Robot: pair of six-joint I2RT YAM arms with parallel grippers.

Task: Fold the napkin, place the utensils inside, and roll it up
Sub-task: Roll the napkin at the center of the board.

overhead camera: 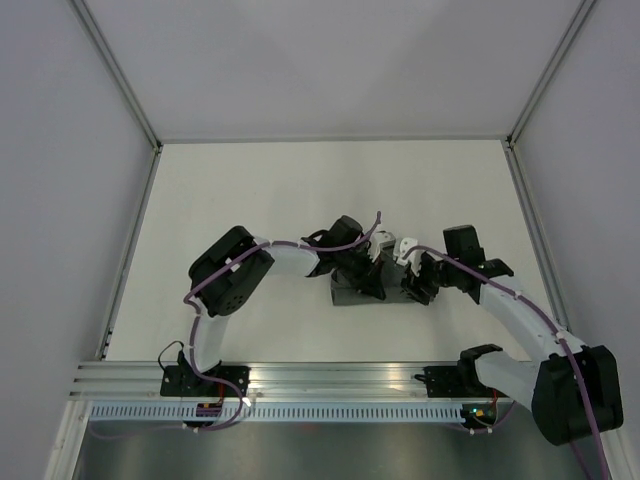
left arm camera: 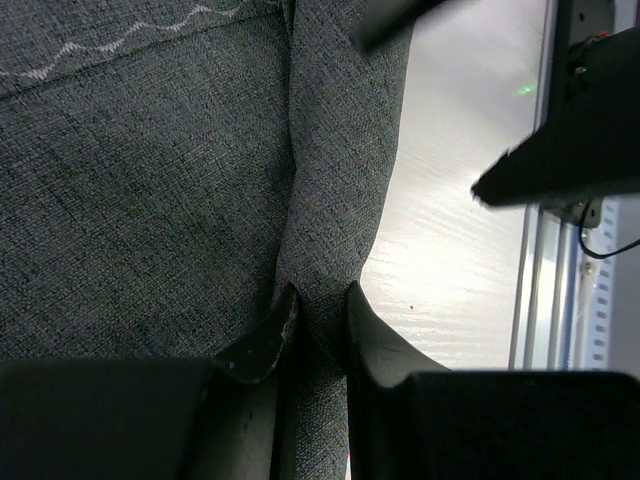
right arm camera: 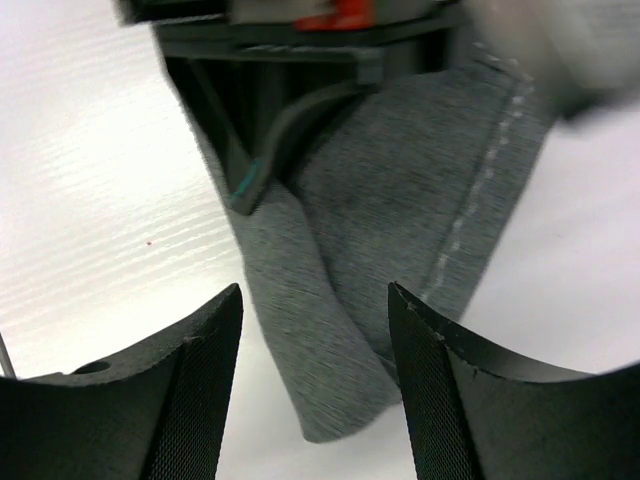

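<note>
The napkin (overhead camera: 347, 294) is a dark grey bunched roll at the table's middle, mostly covered by both grippers in the top view. My left gripper (left arm camera: 320, 295) is shut on a raised fold of the napkin (left arm camera: 150, 180), whose pale stitched line runs along the top. My right gripper (right arm camera: 315, 295) is open just above the rounded end of the napkin (right arm camera: 400, 190), its fingers (right arm camera: 210, 350) clear of the cloth on both sides. The left gripper's finger (right arm camera: 268, 150) shows pressing the cloth at the top of the right wrist view. No utensils are in view.
The white table (overhead camera: 250, 200) is walled by pale panels on three sides. An aluminium rail (overhead camera: 330, 380) with both arm bases runs along the near edge. The two grippers (overhead camera: 392, 272) stand very close together over the napkin.
</note>
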